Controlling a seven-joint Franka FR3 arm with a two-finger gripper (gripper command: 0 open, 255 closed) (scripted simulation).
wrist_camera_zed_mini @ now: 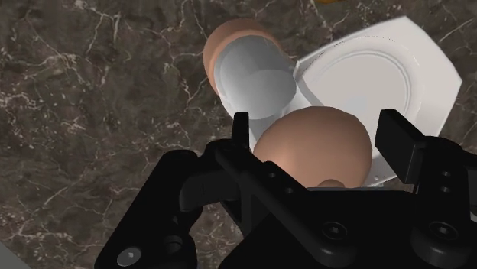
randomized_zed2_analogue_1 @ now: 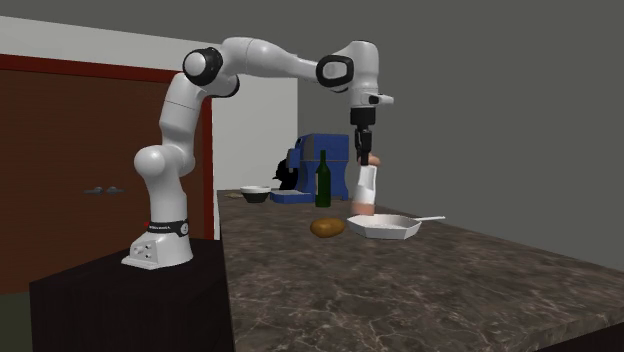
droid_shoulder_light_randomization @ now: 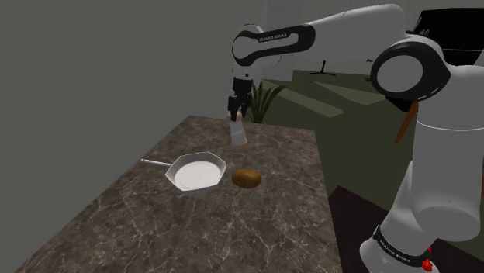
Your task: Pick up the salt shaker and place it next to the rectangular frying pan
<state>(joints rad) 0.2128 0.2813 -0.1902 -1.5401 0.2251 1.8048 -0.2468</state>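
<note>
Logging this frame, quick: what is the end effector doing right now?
End effector: closed on the salt shaker, clasping its brown cap between the fingers.

I see the salt shaker [droid_shoulder_light_randomization: 239, 133], a pale body with tan cap and base, tilted and clasped at the cap by the gripper [wrist_camera_zed_mini: 317, 134]. The white frying pan [droid_shoulder_light_randomization: 197, 171] lies flat just beside it.

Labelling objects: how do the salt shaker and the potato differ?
The salt shaker is tall and pale with tan ends; the potato is low, rounded and brown. The shaker leans, clasped at its top by the gripper; the potato lies free on the counter. Both are near the white pan.
</note>
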